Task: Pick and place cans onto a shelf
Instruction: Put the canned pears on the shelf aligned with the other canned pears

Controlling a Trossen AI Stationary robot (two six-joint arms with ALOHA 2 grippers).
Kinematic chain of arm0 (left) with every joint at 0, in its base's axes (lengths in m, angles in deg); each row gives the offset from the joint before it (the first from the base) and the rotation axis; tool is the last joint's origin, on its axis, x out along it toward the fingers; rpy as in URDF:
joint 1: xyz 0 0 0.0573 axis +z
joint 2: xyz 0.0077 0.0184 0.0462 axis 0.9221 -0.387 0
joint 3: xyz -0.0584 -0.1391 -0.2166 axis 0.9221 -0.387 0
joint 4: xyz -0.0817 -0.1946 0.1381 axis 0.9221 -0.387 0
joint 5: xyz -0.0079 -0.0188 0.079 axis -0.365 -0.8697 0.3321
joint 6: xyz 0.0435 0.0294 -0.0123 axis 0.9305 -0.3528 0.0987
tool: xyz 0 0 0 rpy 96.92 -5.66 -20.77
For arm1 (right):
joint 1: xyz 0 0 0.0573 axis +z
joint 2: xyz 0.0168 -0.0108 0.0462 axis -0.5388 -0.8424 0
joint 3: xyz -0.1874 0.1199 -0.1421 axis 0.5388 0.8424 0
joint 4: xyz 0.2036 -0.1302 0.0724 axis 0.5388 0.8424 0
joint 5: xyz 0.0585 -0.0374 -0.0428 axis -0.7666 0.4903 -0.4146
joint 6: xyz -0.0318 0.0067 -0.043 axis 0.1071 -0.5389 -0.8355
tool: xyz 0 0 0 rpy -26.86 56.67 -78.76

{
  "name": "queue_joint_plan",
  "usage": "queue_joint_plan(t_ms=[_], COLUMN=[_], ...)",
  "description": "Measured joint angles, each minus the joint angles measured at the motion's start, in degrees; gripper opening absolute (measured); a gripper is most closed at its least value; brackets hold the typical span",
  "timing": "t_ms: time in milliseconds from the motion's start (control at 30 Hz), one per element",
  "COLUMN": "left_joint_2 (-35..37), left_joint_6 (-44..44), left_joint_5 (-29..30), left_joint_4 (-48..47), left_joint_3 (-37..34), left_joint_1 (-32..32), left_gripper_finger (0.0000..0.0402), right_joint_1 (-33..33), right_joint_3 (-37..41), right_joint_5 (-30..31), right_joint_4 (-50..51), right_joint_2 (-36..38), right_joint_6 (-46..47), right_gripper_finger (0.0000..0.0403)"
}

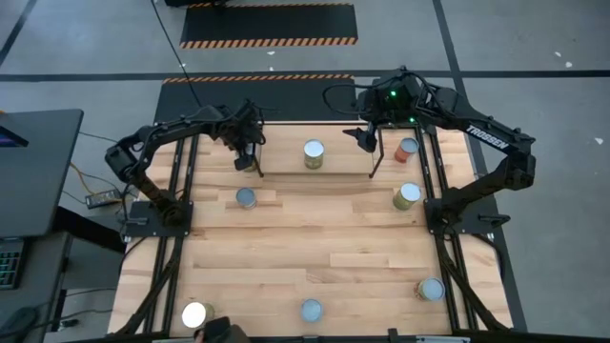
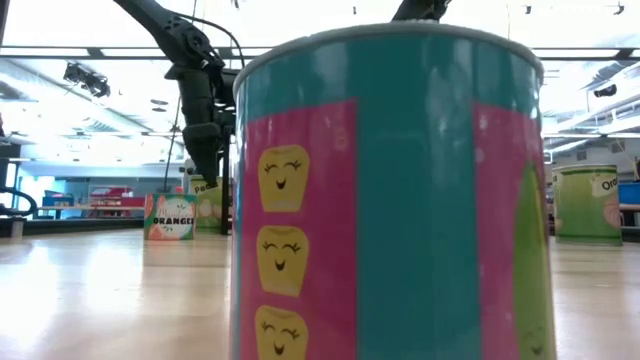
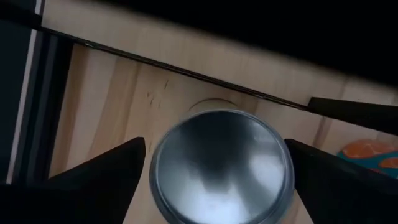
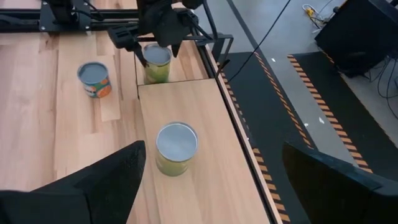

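A teal-and-pink can [image 2: 390,195] stood nearest on the bench [image 1: 305,257]. Farther back on the shelf [image 4: 186,106], the left tool [image 3: 214,168] straddled its can [image 3: 221,165], fingers spread; it should close on the can. The right tool [image 4: 211,168] waited open beyond the middle can [image 4: 176,148].

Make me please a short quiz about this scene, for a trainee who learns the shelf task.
1. True or false: the right end effector holds a can.
2. Which one is at the end can, at one end of the shelf? A. the left end effector B. the right end effector C. neither
3. Short answer: what stands alone at the shelf's middle?

Key:
1. False; it is open and empty.
2. A
3. One can, the middle can.
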Motion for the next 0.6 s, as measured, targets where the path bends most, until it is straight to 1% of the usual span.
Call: queue_joint_plan(t_ms=[100,267,433,600], left_joint_2=[0.0,0.4,4.0,9.8], left_joint_6=[0.0,-0.4,-2.1,-4.7], left_joint_5=[0.0,1.9,4.1,8.0], left_joint_4=[0.0,-2.8,-10.4,-21.4], left_joint_3=[0.0,0.1,0.7,5.3], left_joint_1=[-0.1,0.0,-0.1,-0.2], left_gripper_finger=[0.0372,0.0319,0.0319,0.0320], right_joint_1=[0.0,0.0,0.0,0.0], right_joint_3=[0.0,0.0,0.0,0.0], right_joint_5=[0.0,0.0,0.0,0.0], right_joint_4=[0.1,0.2,0.2,0.2], right_joint_2=[0.0,0.0,0.0,0.0], right_joint_6=[0.0,0.0,-0.1,-0.6], right_gripper_finger=[0.0381,0.0381,0.0381,0.0381])
